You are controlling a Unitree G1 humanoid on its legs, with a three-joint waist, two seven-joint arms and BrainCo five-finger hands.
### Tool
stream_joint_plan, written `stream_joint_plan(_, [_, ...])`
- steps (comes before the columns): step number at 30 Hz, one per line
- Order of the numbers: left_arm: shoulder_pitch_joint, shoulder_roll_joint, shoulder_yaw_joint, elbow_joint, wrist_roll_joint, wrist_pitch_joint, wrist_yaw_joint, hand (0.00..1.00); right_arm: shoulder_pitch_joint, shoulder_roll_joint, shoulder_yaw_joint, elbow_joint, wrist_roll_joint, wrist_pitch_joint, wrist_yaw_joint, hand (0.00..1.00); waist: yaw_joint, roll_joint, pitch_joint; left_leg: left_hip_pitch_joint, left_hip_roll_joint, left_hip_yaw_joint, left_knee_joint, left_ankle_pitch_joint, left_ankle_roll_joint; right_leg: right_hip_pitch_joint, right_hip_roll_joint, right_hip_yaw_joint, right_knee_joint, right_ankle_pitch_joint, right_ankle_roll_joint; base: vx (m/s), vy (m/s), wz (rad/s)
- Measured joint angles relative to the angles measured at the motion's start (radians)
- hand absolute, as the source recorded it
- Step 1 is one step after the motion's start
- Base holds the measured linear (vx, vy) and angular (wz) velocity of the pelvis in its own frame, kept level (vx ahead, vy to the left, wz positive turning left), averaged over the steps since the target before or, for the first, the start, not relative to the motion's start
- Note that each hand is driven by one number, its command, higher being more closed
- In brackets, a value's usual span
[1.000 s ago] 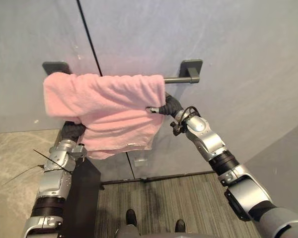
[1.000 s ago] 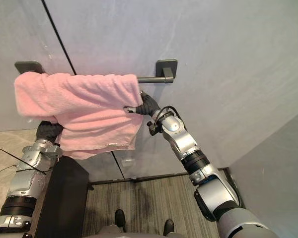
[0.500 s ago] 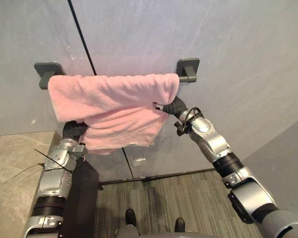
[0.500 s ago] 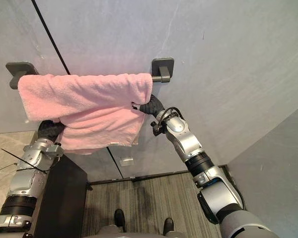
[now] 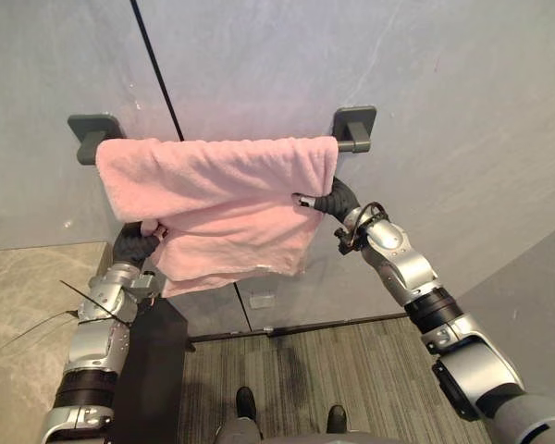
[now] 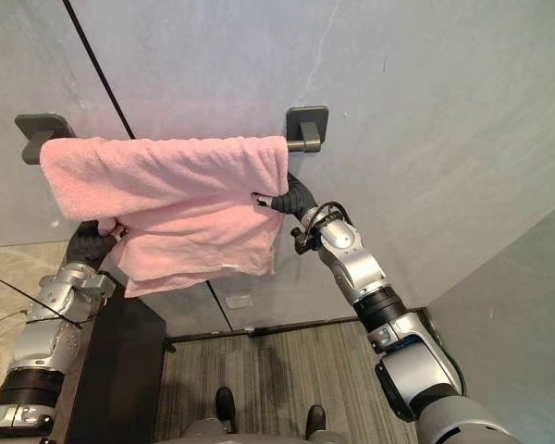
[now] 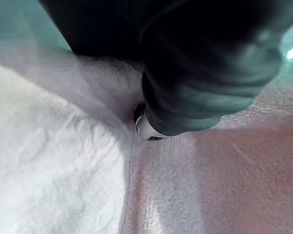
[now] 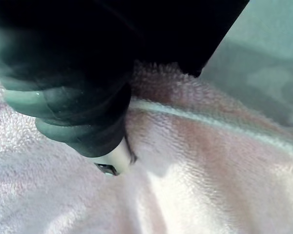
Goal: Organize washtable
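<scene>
A pink towel [image 5: 222, 185] hangs folded over a dark towel bar on the grey wall, reaching from the left bracket [image 5: 92, 131] to the right bracket [image 5: 354, 127]. My left hand [image 5: 135, 244] is under the towel's lower left part and pinches a bunch of its edge. My right hand [image 5: 331, 198] is at the towel's right edge just below the bar, thumb on the front and fingers behind the cloth. In the left wrist view my left hand [image 7: 200, 97] presses into the towel [image 7: 63, 170]. In the right wrist view my right hand [image 8: 83, 112] does the same on the towel [image 8: 210, 170].
A black cabinet [image 5: 155, 370] stands below my left arm, beside a beige marble counter [image 5: 28, 296]. A dark vertical seam [image 5: 153, 55] runs down the wall. A small outlet plate [image 5: 262, 301] sits low on the wall above the striped floor [image 5: 305, 370].
The towel has been drawn to the right along the bar and now reaches the right bracket. My right hand moved right with its edge; the left hand stayed low on the left.
</scene>
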Motion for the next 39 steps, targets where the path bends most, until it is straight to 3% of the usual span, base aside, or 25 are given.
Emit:
stream_joint_plan(6, [0.000, 0.008, 0.000, 0.019, -0.003, 0.006, 0.003, 0.00, 0.037, -0.011, -0.038, -0.015, 0.077, 0.000, -0.010, 0.00, 0.001, 0.001, 0.001, -0.003, -0.001, -0.011, 0.000, 0.000, 0.000, 0.003, 0.000, -0.017, 0.000, 0.000, 0.000, 0.01, -0.002, 0.05])
stream_joint_plan(10, [0.016, 0.026, 0.001, 0.018, -0.041, 0.006, 0.002, 0.00, 0.067, -0.104, -0.058, -0.045, 0.092, 0.001, -0.010, 0.00, 0.001, 0.001, 0.001, -0.003, -0.002, -0.018, 0.000, 0.000, 0.000, 0.006, -0.001, -0.022, -0.001, 0.001, -0.001, 0.01, -0.002, 0.02])
stream_joint_plan(20, [0.066, 0.026, 0.014, 0.015, -0.040, 0.007, 0.002, 0.00, 0.227, -0.195, -0.186, -0.147, 0.112, 0.011, -0.008, 0.00, -0.004, 0.001, 0.001, 0.005, -0.002, -0.020, 0.000, 0.000, 0.000, 0.017, 0.000, -0.023, -0.004, 0.000, 0.001, 0.01, -0.004, 0.00])
stream_joint_plan(28, [0.158, 0.025, 0.196, 0.012, -0.038, 0.027, 0.024, 0.00, 0.412, -0.245, -0.433, -0.200, 0.142, 0.066, -0.019, 0.00, -0.009, 0.000, 0.000, 0.007, -0.002, -0.019, 0.000, 0.000, 0.000, 0.018, -0.001, -0.022, -0.004, 0.000, 0.005, 0.00, 0.000, 0.00])
stream_joint_plan(31, [0.208, 0.005, 0.305, -0.029, -0.034, 0.044, 0.050, 0.00, 0.457, -0.249, -0.581, -0.308, 0.167, 0.075, -0.062, 0.00, -0.030, 0.002, -0.002, 0.011, -0.008, -0.019, 0.000, 0.000, 0.000, 0.020, 0.000, -0.023, -0.004, -0.009, 0.013, 0.00, 0.000, 0.00])
stream_joint_plan(35, [0.213, -0.041, 0.460, -0.122, -0.017, 0.043, 0.095, 0.00, 0.478, -0.246, -0.747, -0.406, 0.175, 0.030, -0.112, 0.00, -0.034, 0.005, -0.012, 0.025, -0.008, -0.019, 0.000, -0.001, -0.001, 0.033, 0.001, -0.022, -0.005, -0.015, 0.008, 0.00, -0.003, -0.02])
stream_joint_plan(37, [0.213, -0.067, 0.555, -0.169, -0.001, 0.017, 0.178, 0.00, 0.478, -0.244, -0.807, -0.445, 0.174, -0.035, -0.156, 0.00, -0.035, 0.017, -0.047, 0.026, -0.009, -0.019, 0.000, -0.001, -0.002, 0.032, 0.000, -0.024, -0.007, -0.019, 0.007, 0.01, -0.011, 0.04])
stream_joint_plan(39, [0.214, -0.068, 0.602, -0.193, 0.004, -0.006, 0.220, 0.00, 0.477, -0.244, -0.833, -0.468, 0.174, -0.070, -0.174, 0.00, -0.034, 0.028, -0.067, 0.028, -0.008, -0.020, 0.000, -0.008, -0.011, 0.034, 0.000, -0.031, -0.008, -0.022, 0.006, 0.00, -0.009, 0.07])
